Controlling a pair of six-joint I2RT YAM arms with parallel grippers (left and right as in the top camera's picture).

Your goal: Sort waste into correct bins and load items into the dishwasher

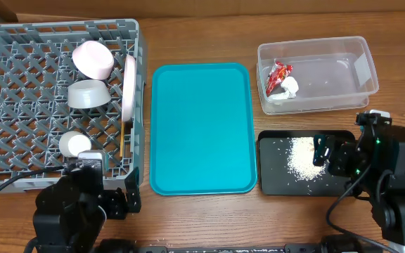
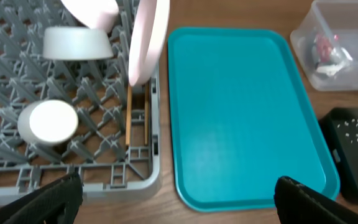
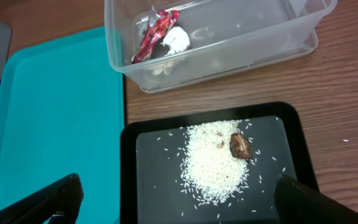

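The grey dish rack [image 1: 48, 28] at the left holds a pink bowl [image 1: 93, 58], a grey bowl [image 1: 88, 93], a pink plate [image 1: 129, 84] standing on edge, a small white dish [image 1: 74, 144] and wooden chopsticks [image 2: 129, 118]. A red wrapper [image 3: 154, 31] and a white tissue [image 3: 176, 38] lie in the clear tub [image 1: 329, 70]. The black tray [image 3: 160, 186] carries a heap of rice [image 3: 213, 162] with a brown scrap [image 3: 240, 145] on it. My left gripper [image 2: 178, 199] is open and empty near the rack's front corner. My right gripper [image 3: 179, 199] is open and empty above the black tray's right side.
A flat teal tray [image 1: 201, 126] with nothing on it lies between the rack and the two bins. Bare wooden table runs along the back edge and to the right of the tub.
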